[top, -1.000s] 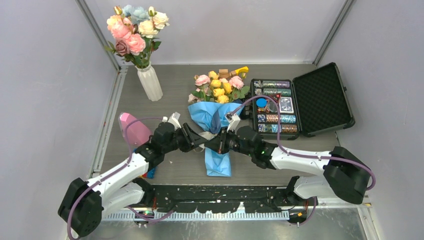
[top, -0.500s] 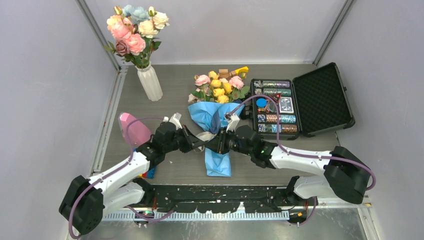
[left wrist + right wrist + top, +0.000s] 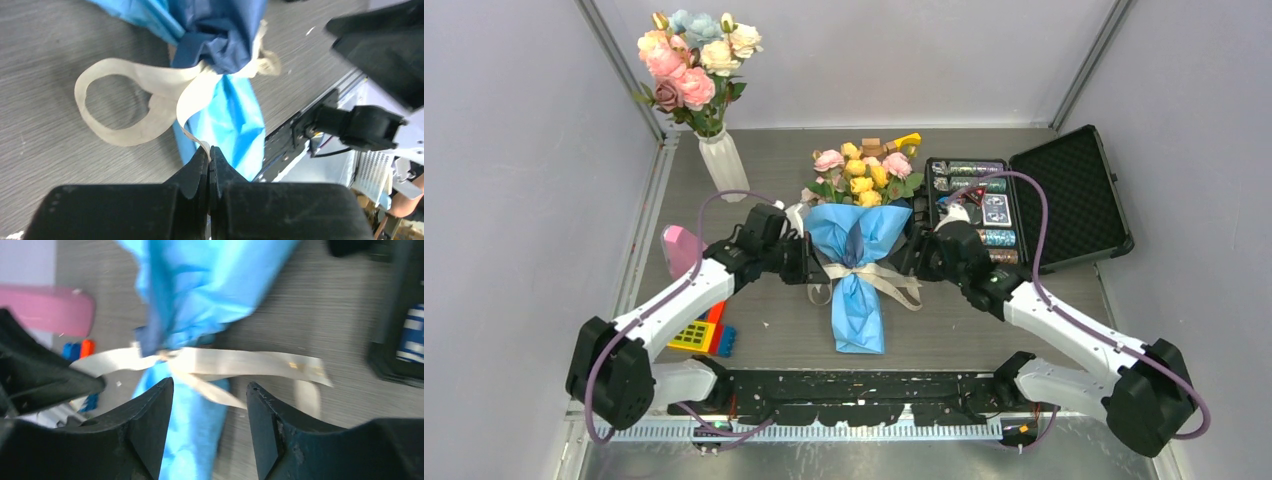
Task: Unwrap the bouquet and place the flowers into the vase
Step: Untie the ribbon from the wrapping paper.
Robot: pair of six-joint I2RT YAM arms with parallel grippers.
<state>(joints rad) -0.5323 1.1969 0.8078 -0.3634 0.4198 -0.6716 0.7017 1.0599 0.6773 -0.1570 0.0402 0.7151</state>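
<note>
One wrapped bouquet (image 3: 856, 262) is laid on the bench (image 3: 769, 165).
Its ribbon tail (image 3: 187, 95) is clamped by the left gripper (image 3: 210, 156), likely for untying; right of it, the right gripper (image 3: 210, 386) is held open, empty.

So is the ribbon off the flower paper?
No, the cream ribbon is wrapped round the pinched blue paper of the bouquet.
</note>
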